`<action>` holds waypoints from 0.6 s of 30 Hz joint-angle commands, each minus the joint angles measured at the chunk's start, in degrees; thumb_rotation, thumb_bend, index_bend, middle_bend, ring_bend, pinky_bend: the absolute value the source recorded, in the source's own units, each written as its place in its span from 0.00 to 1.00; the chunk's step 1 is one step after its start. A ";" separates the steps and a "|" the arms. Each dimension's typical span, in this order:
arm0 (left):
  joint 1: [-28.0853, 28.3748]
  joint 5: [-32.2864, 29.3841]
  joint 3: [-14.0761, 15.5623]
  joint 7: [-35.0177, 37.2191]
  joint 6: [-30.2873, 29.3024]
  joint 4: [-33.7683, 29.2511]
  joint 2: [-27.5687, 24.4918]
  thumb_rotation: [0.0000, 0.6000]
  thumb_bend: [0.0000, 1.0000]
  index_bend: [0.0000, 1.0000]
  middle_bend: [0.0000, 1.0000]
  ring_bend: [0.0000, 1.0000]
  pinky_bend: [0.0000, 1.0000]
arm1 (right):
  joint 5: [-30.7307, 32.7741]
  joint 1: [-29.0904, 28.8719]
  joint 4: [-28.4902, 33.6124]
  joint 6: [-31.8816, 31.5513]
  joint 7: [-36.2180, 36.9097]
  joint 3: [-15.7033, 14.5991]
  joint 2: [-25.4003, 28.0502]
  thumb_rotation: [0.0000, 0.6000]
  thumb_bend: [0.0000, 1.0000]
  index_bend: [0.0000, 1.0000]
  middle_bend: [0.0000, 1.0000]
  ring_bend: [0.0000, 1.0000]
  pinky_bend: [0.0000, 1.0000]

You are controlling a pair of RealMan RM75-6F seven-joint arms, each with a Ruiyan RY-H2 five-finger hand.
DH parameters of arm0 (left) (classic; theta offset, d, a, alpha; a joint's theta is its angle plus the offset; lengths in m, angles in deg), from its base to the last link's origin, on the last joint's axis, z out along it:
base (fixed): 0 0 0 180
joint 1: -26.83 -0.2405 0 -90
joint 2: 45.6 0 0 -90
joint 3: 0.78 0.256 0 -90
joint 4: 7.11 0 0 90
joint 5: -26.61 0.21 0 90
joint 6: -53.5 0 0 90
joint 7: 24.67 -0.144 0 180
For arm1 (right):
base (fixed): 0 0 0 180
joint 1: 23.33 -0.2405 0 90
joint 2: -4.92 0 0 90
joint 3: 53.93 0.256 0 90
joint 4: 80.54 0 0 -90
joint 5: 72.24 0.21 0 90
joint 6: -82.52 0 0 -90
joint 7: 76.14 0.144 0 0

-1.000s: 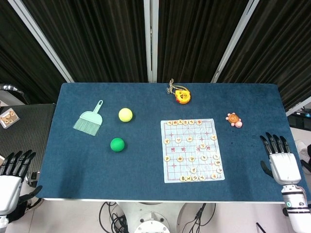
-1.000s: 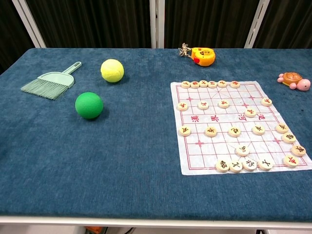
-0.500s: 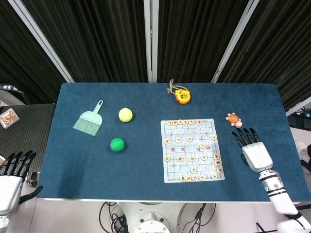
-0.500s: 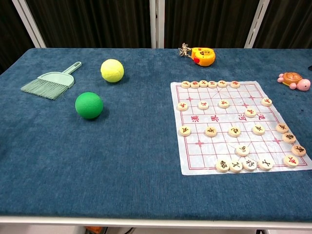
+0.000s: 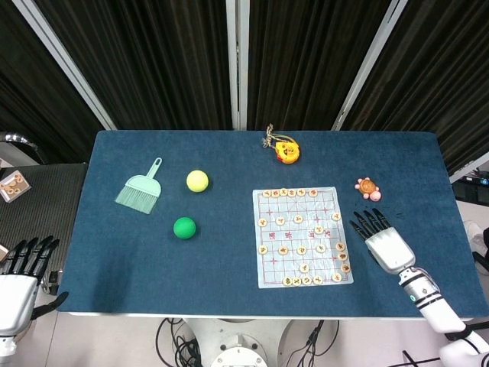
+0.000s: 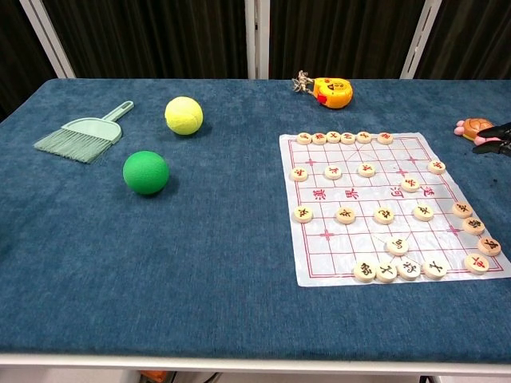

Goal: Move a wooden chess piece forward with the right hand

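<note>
Right hand (image 5: 384, 243) has neared the board (image 5: 302, 236), empty, fingers apart; chest view shows only fingertips (image 6: 497, 132).

On the blue worktop (image 5: 114, 252), a mint dustpan brush (image 5: 140, 191) lies at far left, a yellow ball (image 5: 197, 180) beside it, a green ball (image 5: 184, 228) nearer. At the back sits an orange toy (image 5: 286, 150) (cord attached); a pink turtle (image 5: 368, 187) rests right.
</note>
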 commanded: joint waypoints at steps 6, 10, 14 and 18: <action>0.36 -0.84 -0.23 -0.72 0.88 -0.53 0.02 1.00 0.13 0.07 0.06 0.00 0.00 | -2.74 -2.64 -2.50 0.66 2.46 -1.66 -0.68 1.00 0.29 0.16 0.00 0.00 0.00; 0.55 -1.26 -0.44 -1.21 1.23 -0.86 0.06 1.00 0.13 0.07 0.06 0.00 0.00 | -4.86 -3.81 -4.11 0.61 4.27 -3.23 -0.89 1.00 0.30 0.20 0.00 0.00 0.00; 0.80 -1.69 -0.64 -1.57 1.67 -1.15 0.03 1.00 0.13 0.07 0.06 0.00 0.00 | -5.44 -4.50 -5.77 0.57 5.42 -3.86 -1.51 1.00 0.30 0.22 0.00 0.00 0.00; 1.08 -1.92 -0.75 -1.83 2.11 -1.33 0.05 1.00 0.13 0.07 0.06 0.00 0.00 | -5.51 -5.06 -7.13 0.61 6.68 -4.11 -2.67 1.00 0.30 0.25 0.00 0.00 0.00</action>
